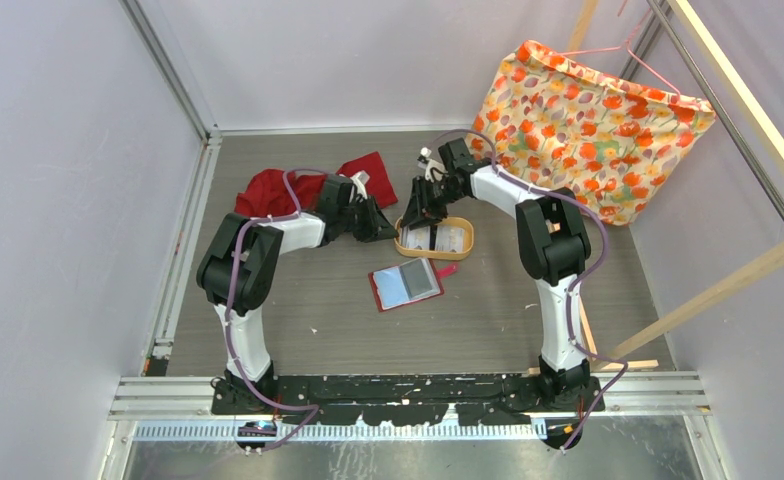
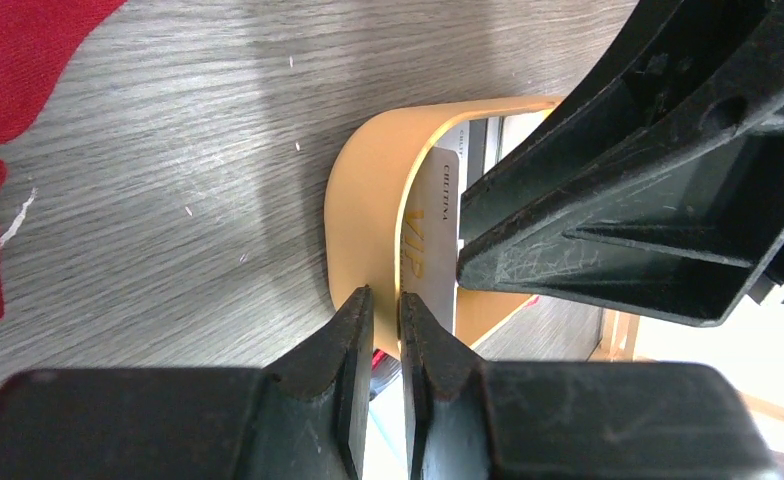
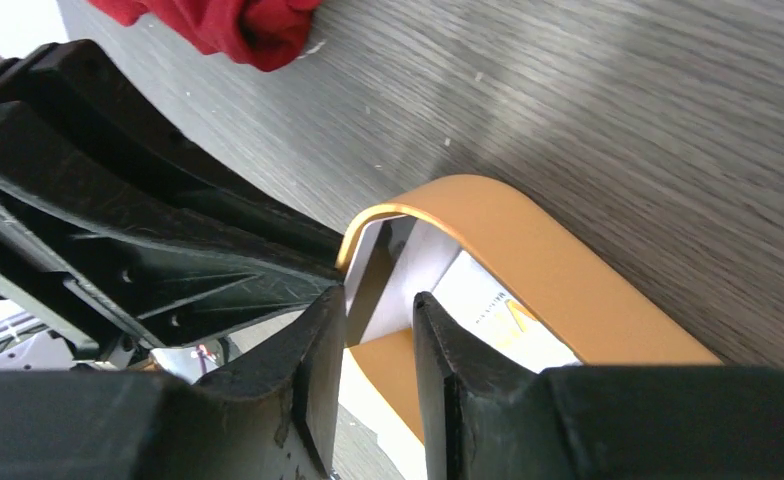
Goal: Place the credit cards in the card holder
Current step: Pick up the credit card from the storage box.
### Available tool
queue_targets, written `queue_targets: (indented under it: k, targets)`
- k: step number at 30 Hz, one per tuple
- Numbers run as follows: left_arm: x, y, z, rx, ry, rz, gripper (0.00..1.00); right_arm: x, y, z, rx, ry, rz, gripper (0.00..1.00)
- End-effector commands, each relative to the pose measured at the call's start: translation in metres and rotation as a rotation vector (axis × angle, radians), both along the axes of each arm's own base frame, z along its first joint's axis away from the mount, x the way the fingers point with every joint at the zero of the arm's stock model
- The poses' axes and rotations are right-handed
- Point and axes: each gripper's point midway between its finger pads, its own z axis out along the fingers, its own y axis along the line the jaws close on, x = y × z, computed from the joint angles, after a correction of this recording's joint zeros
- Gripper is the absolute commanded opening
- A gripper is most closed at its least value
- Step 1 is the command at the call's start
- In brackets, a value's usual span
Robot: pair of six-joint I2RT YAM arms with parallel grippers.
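The credit cards (image 1: 434,238) lie in an oval tan wooden tray (image 1: 465,241) at mid table. The red card holder (image 1: 406,285) lies open on the table just in front of the tray, apart from both grippers. My left gripper (image 2: 383,297) is pinched on the tray's left end wall (image 2: 363,210), one finger outside and one inside, next to a white VIP card (image 2: 432,250). My right gripper (image 3: 380,295) hangs open over the same end of the tray (image 3: 558,265). A pale card (image 3: 423,262) leans on the wall beyond its tips, and a white card (image 3: 493,308) lies flat.
A crumpled red cloth (image 1: 288,190) lies behind the left arm. A floral cloth hangs from a pink hanger at the back right beside a wooden frame (image 1: 728,280). The two grippers are very close together over the tray.
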Motion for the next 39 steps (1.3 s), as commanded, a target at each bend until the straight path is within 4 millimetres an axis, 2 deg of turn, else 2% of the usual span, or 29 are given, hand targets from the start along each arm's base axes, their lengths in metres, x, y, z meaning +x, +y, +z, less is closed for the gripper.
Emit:
queue_targets:
  k: [1,7,13,17,23,27,39]
  targets:
    - [-0.003,-0.009,0.014,-0.050,-0.028,-0.041,0.18,0.009,-0.009,0.008,-0.059,-0.064,-0.012,0.37]
    - [-0.005,-0.014,0.017,-0.073,-0.033,-0.077,0.19,0.006,-0.004,0.015,-0.040,-0.069,0.003,0.44]
    - [-0.010,-0.022,0.020,-0.090,-0.032,-0.140,0.24,0.004,-0.002,0.011,-0.055,-0.063,0.004,0.45]
    - [-0.013,-0.026,0.020,-0.079,-0.027,-0.170,0.27,0.003,0.000,0.020,-0.030,-0.074,0.011,0.50]
    - [-0.013,-0.027,0.019,-0.077,-0.020,-0.179,0.28,0.001,-0.001,0.025,-0.023,-0.083,0.016,0.49]
    - [-0.013,-0.027,0.018,-0.076,-0.016,-0.181,0.28,0.001,0.000,0.031,-0.009,-0.091,0.022,0.56]
    - [-0.014,-0.031,0.019,-0.080,-0.007,-0.198,0.29,-0.002,-0.002,0.022,-0.025,-0.068,0.022,0.57]
